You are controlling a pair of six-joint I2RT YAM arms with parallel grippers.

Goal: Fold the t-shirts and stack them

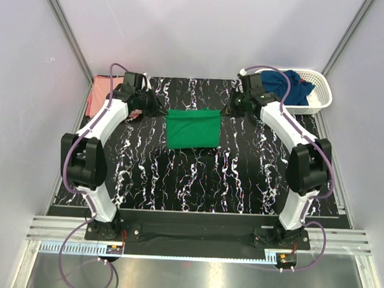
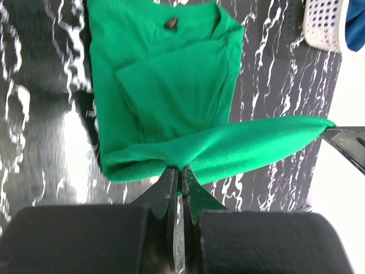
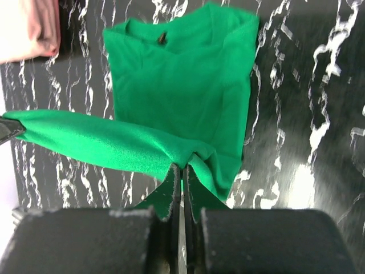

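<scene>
The bright green t-shirt [image 1: 192, 129] lies partly folded in the middle of the black marbled table. My left gripper [image 1: 160, 110] is shut on its far left corner [image 2: 171, 154]. My right gripper [image 1: 226, 110] is shut on its far right corner [image 3: 188, 149]. The far edge is stretched taut between them, lifted over the rest of the shirt [image 3: 182, 85]. The salmon pink t-shirt [image 1: 104, 91] lies folded at the far left and shows in the right wrist view [image 3: 28, 28]. The dark navy t-shirt [image 1: 285, 85] sits in the white basket [image 1: 322, 92].
The white lattice basket stands at the far right corner and also shows in the left wrist view [image 2: 325, 25]. Grey walls and metal rails enclose the table on three sides. Both arm bases stand at the near edge.
</scene>
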